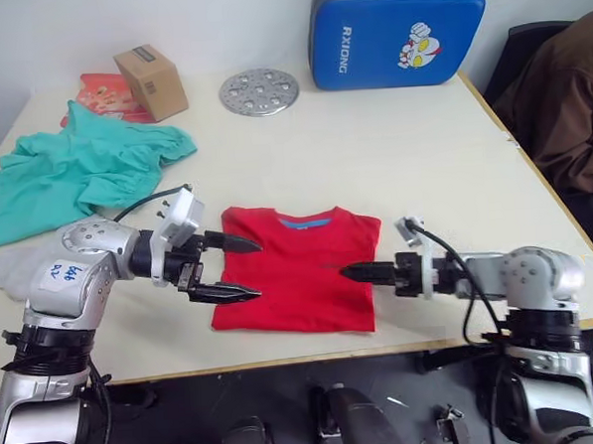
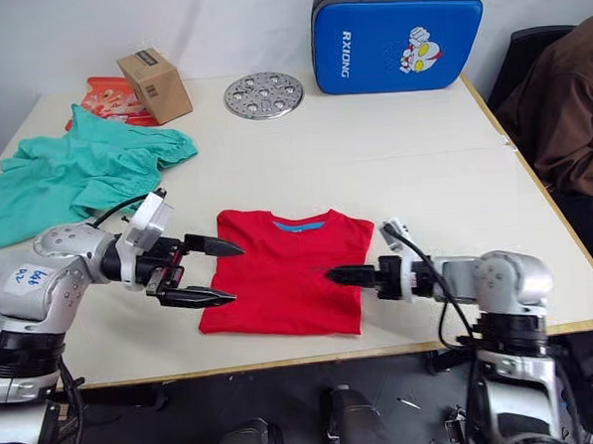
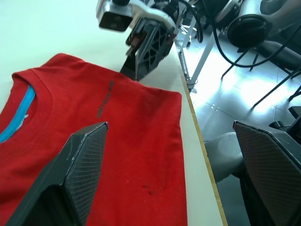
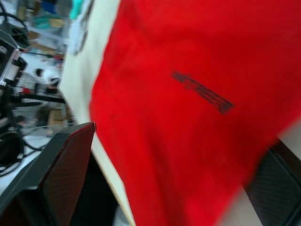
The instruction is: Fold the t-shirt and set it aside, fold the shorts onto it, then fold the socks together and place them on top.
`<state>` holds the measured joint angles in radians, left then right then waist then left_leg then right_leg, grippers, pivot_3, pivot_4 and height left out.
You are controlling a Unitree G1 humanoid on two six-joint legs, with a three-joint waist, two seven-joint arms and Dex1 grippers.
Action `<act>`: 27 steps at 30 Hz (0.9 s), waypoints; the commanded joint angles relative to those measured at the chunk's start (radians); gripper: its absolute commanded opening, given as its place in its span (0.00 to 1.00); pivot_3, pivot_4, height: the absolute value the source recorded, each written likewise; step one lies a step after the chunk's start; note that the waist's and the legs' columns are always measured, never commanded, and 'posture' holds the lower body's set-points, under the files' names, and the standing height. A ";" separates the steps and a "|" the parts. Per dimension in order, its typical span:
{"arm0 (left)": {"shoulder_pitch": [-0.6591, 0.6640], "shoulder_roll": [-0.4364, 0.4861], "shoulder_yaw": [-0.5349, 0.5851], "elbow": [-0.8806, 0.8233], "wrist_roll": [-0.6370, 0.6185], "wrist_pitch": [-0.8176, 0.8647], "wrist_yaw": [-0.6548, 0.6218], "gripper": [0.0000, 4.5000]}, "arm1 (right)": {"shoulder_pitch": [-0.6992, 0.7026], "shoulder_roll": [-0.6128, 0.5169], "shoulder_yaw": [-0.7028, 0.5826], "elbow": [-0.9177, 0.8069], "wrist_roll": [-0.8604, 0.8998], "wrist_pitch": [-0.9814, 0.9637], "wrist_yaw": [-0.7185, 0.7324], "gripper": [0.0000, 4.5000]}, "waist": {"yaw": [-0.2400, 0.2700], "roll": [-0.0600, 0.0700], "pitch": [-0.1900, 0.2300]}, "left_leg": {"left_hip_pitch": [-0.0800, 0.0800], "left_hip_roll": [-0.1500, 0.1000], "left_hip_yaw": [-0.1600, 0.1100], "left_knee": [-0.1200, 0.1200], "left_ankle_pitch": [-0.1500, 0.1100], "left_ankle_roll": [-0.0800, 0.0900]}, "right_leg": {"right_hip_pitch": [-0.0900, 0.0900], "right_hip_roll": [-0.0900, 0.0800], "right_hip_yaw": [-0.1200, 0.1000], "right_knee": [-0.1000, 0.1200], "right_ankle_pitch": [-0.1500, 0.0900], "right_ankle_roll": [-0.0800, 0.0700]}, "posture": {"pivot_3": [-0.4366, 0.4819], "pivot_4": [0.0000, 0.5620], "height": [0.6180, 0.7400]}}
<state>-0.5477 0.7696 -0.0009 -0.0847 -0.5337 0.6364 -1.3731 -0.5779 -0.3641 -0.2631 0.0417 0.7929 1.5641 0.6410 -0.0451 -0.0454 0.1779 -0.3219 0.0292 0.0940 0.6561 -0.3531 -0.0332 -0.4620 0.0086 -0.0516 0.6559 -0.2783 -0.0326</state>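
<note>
The table (image 1: 393, 167) was seen bare over a broad stretch beyond the t-shirt (image 1: 299, 272), which lay folded close to the near edge. Beyond the t-shirt's left side the shorts (image 1: 75, 174) were spread crumpled, and the socks (image 1: 15, 269) lay nearer, further left of the t-shirt. At its left edge the left gripper (image 1: 234, 269) was held wide apart, clasping nothing. At its right edge the right gripper (image 1: 349, 272) was pointed at the cloth; from the right wrist view its fingers stood apart with nothing clasped.

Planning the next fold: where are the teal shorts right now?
In the left eye view, the shorts lie crumpled at the table's far left, beside the cardboard box, behind the left gripper.
</note>
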 commanded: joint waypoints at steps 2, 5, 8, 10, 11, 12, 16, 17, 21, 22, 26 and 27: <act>-0.035 0.012 0.029 -0.054 -0.052 0.024 0.017 0.99 | -0.042 0.077 0.045 0.081 -0.044 -0.058 -0.059 1.00 | -0.005 0.000 0.000 | 0.000 0.000 0.000 0.000 0.000 0.000 | 0.000 0.000 0.000 0.000 0.000 0.000 | 0.48 0.27 1.00; -0.030 0.018 0.029 -0.066 -0.059 0.027 0.025 1.00 | -0.055 0.097 0.047 0.113 -0.050 -0.075 -0.068 0.86 | -0.009 0.000 0.000 | 0.000 0.000 0.000 0.000 0.000 0.000 | 0.000 0.000 0.000 0.000 0.000 -0.001 | 0.48 0.27 1.00; -0.030 0.017 0.023 -0.068 -0.053 0.018 0.033 1.00 | -0.065 0.095 0.048 0.124 -0.057 -0.090 -0.074 0.64 | -0.010 0.000 0.000 | 0.001 0.000 0.000 0.000 0.000 0.000 | 0.000 0.000 0.000 0.000 0.000 -0.001 | 0.48 0.27 1.00; -0.032 0.012 0.020 -0.066 -0.049 0.014 0.040 1.00 | -0.072 0.088 0.046 0.129 -0.059 -0.097 -0.078 0.46 | -0.010 0.000 0.000 | 0.001 0.000 0.000 -0.001 0.000 -0.001 | 0.000 0.000 0.000 0.000 0.000 -0.001 | 0.48 0.27 1.00; -0.032 0.009 0.017 -0.065 -0.047 0.011 0.044 1.00 | -0.076 0.079 0.042 0.133 -0.062 -0.101 -0.079 0.39 | -0.010 0.000 0.000 | 0.001 0.000 0.000 -0.001 0.000 -0.001 | 0.000 0.000 0.000 0.000 0.000 -0.001 | 0.48 0.27 1.00; -0.033 0.005 0.014 -0.064 -0.044 0.007 0.047 1.00 | -0.080 0.066 0.038 0.137 -0.067 -0.109 -0.078 0.31 | -0.010 0.000 0.000 | 0.001 0.000 0.000 -0.001 0.000 -0.001 | 0.000 0.000 0.000 0.000 0.000 -0.001 | 0.48 0.27 1.00; -0.039 -0.008 0.000 -0.056 -0.040 -0.009 0.056 1.00 | -0.081 0.010 0.020 0.124 -0.086 -0.155 -0.085 0.03 | -0.007 0.000 0.000 | 0.000 0.000 0.000 0.000 0.001 0.000 | 0.000 -0.001 0.001 0.000 0.000 -0.001 | 0.48 0.27 1.00; -0.044 -0.013 -0.002 -0.053 -0.043 -0.010 0.058 1.00 | -0.077 -0.006 0.014 0.117 -0.093 -0.172 -0.090 0.00 | -0.003 0.000 0.000 | 0.000 -0.001 0.000 0.000 0.000 0.001 | 0.001 -0.001 0.001 0.000 0.000 -0.001 | 0.48 0.27 1.00; -0.081 -0.048 -0.009 -0.040 -0.064 0.002 0.069 1.00 | -0.041 -0.154 0.005 0.046 -0.085 -0.178 -0.042 0.00 | 0.021 0.002 0.001 | -0.001 -0.001 0.000 0.000 0.000 0.002 | 0.000 -0.001 0.000 -0.002 0.001 0.000 | 0.48 0.27 1.00; -0.089 -0.057 -0.010 -0.037 -0.067 0.004 0.071 1.00 | -0.028 -0.199 0.006 0.024 -0.082 -0.180 -0.025 0.00 | 0.025 0.003 0.002 | -0.001 -0.001 -0.001 0.001 0.000 0.002 | -0.001 -0.001 0.000 -0.003 0.001 0.000 | 0.48 0.27 1.00; -0.110 -0.087 -0.026 -0.018 -0.053 -0.016 0.071 1.00 | 0.041 -0.447 -0.016 -0.024 -0.090 -0.209 0.066 0.00 | 0.023 0.004 0.002 | -0.007 -0.002 -0.001 0.000 -0.002 0.006 | -0.002 -0.001 0.000 -0.007 0.001 0.003 | 0.48 0.27 1.00; -0.112 -0.092 -0.028 -0.015 -0.051 -0.020 0.071 1.00 | 0.057 -0.495 -0.020 -0.025 -0.096 -0.224 0.087 0.00 | 0.023 0.005 0.003 | -0.008 -0.002 -0.001 0.000 -0.002 0.006 | -0.002 -0.001 0.000 -0.008 0.001 0.004 | 0.48 0.27 1.00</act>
<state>-0.6475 0.6765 -0.0295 -0.0996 -0.5780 0.6336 -1.3022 -0.5305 -0.7909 -0.2404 0.0519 0.7034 1.3724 0.6804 -0.0224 -0.0403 0.1808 -0.3301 0.0275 0.0928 0.6557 -0.3552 -0.0269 -0.4645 0.0075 -0.0521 0.6463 -0.2765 -0.0277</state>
